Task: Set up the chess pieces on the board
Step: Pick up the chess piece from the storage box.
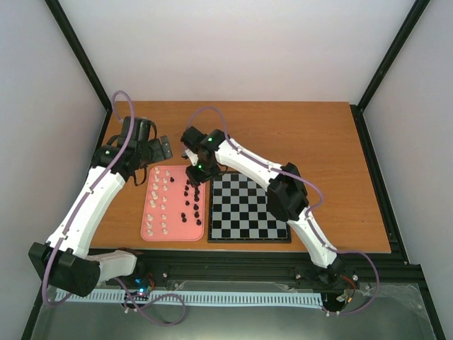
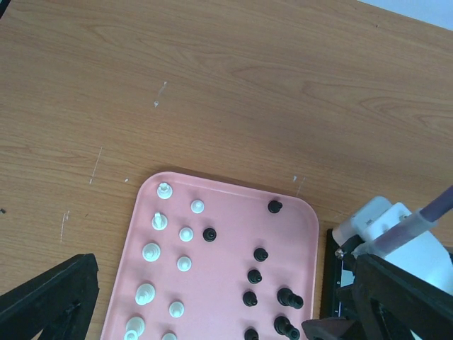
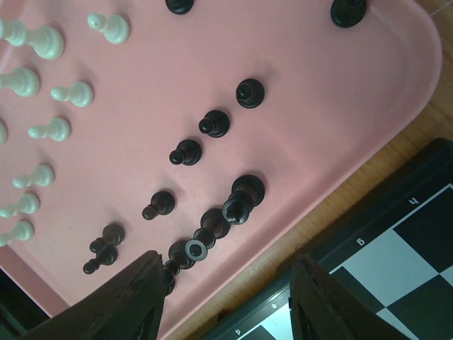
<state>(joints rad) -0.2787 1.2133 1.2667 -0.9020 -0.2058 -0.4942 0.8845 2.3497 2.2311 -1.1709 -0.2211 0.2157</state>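
The pink tray (image 1: 174, 232) lies left of the checkered board (image 1: 248, 207), which bears no pieces. Several white pieces (image 1: 161, 202) stand in the tray's left half and several black pieces (image 1: 191, 202) in its right half. My right gripper (image 1: 192, 174) hangs open and empty over the tray's far right part. In the right wrist view its jaws (image 3: 226, 301) straddle the tray edge, with tall black pieces (image 3: 244, 191) just ahead and the board's corner (image 3: 396, 244) at lower right. My left gripper (image 1: 157, 146) is open and empty above the table behind the tray; it also shows in the left wrist view (image 2: 219, 315).
In the left wrist view the tray (image 2: 226, 276) shows white pieces (image 2: 151, 251) on the left and black pieces (image 2: 260, 254) on the right, with the right arm (image 2: 396, 241) close at lower right. Bare wooden table (image 1: 297, 134) extends behind. Black frame posts stand at the corners.
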